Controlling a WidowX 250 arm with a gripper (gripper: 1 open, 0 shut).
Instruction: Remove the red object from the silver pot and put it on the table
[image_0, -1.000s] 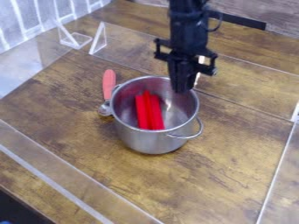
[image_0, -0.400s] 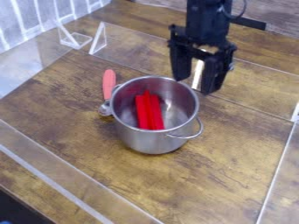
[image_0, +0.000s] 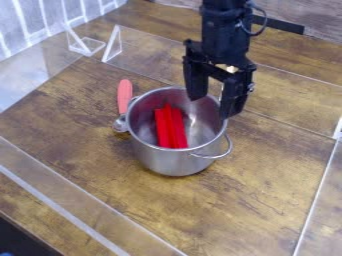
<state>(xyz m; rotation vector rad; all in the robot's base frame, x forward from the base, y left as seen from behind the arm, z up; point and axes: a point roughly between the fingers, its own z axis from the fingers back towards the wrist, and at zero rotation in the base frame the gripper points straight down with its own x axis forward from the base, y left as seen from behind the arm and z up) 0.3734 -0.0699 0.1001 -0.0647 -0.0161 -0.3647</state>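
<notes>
Spreading wide since the earlier frame, my claw (image_0: 214, 100) is swinging from the right side toward the pot's upper rim, holding nothing. I am partly covering the silver pot's (image_0: 178, 140) far right edge, and the upper frame edge is cutting off my arm. The red object (image_0: 170, 128) is lying inside, left of the pot's middle. A red-handled utensil (image_0: 124, 97) is resting just beside the upper left rim. Bare table (image_0: 274, 190) is stretching across lower right.
</notes>
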